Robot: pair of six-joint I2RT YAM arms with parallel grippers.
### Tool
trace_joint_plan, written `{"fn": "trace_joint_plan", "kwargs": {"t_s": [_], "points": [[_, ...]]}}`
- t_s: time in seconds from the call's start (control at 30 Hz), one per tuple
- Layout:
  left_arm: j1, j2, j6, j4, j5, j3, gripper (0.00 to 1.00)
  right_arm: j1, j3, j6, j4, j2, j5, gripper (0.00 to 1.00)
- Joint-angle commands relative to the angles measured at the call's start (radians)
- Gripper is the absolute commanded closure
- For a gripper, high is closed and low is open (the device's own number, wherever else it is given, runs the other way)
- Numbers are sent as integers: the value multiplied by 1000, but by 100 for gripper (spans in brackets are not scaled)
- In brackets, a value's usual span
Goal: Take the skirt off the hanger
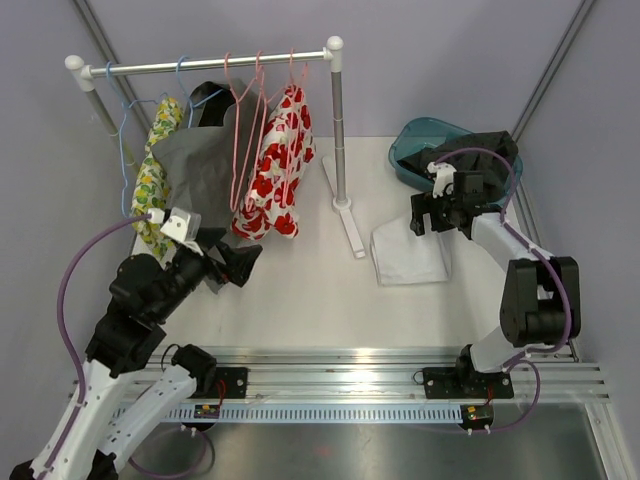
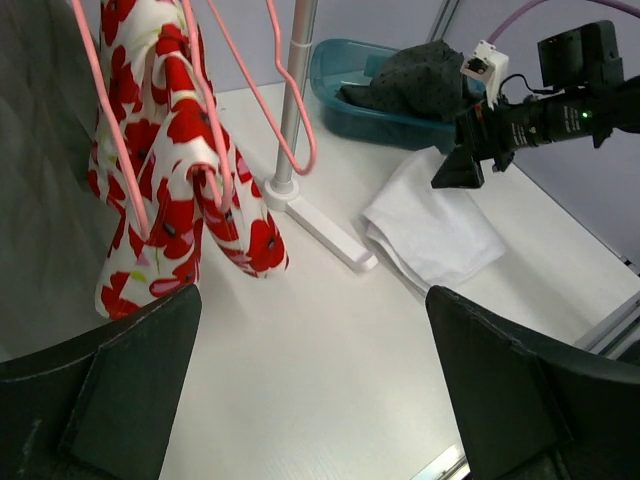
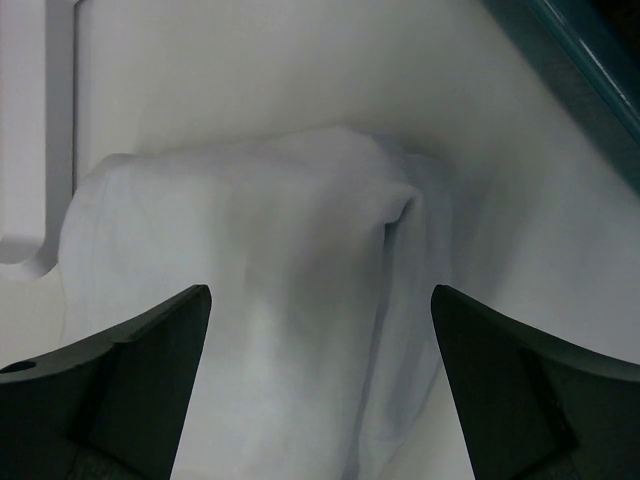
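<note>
The red-flowered skirt [image 1: 283, 160] hangs from the rail [image 1: 215, 61] (up beyond the left pincer [image 1: 238, 265], which is spread wide and empty). The right pincer [image 1: 425, 220] gapes wide over a white cloth [image 1: 410, 255].

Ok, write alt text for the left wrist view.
The left gripper, open, frames a red floral garment draped on a pink hanger beside the rack pole. Behind, a folded white cloth lies on the table, a teal bin holds dark fabric, and the right gripper hovers over the cloth.
</note>
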Motion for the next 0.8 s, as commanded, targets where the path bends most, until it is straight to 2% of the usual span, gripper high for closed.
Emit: {"fn": "trace_joint_plan", "kwargs": {"t_s": [0.0, 0.1, 0.2, 0.3, 0.33, 0.43, 0.5, 0.63, 0.77], "points": [[3, -72, 10, 9, 26, -59, 1, -30, 66, 14, 82, 118, -21, 0], [2, -128, -8, -19, 22, -86, 1, -41, 90, 20, 91, 174, -21, 1], [2, -182, -16, -37, 11, -105, 1, -45, 117, 11, 53, 211, -85, 9], [3, -222, -25, -48, -4, -119, 1, -53, 135, 8, 1, 220, -189, 32], [3, -230, -28, -52, -6, -125, 1, -55, 137, 5, -8, 215, -215, 47], [2, -253, -45, -54, -10, -140, 1, -55, 140, -7, -44, 176, -281, 71], [2, -259, -57, -52, -7, -151, 1, -55, 149, -24, -65, 128, -297, 98], [3, -276, -73, -48, -9, -163, 1, -55, 201, -62, -114, 18, -312, 100], [3, -288, -82, -40, -13, -180, 1, -55, 345, -46, -160, -94, -309, 100]]}}
